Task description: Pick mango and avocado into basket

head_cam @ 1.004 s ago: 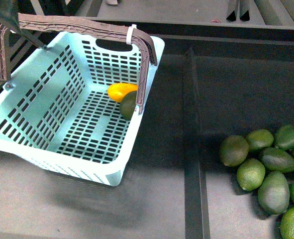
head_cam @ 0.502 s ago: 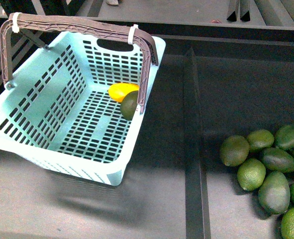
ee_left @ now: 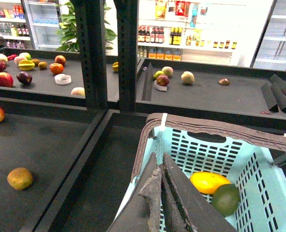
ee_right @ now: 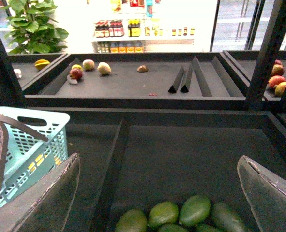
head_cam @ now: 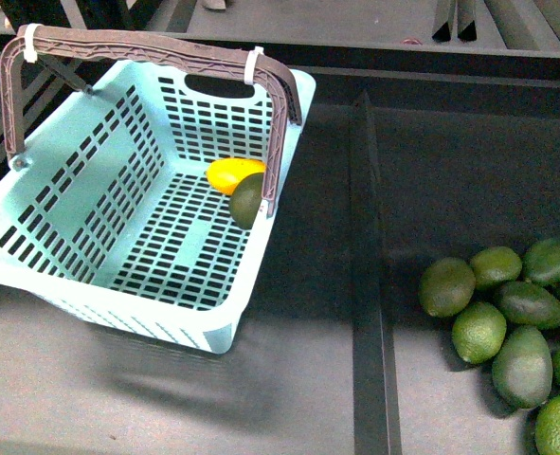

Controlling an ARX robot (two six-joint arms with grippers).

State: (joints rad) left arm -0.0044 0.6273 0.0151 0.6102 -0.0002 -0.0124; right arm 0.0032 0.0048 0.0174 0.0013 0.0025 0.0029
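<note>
Mango [head_cam: 230,173] and avocado [head_cam: 245,200] are both sitting in the teal basket [head_cam: 71,204], touching each other against its right wall, right under where the brown handle [head_cam: 147,45] comes down. The handle is standing upright, with white zip ties [head_cam: 253,64] on it. Left gripper [ee_left: 159,186] has its fingers pressed together, holding nothing, drawn back clear of the basket. Right gripper [ee_right: 159,191] is spread wide and empty, up above the pile of green avocados [head_cam: 512,327] on the dark shelf to the right. A raised divider [head_cam: 365,265] runs between the basket and that pile.
</note>
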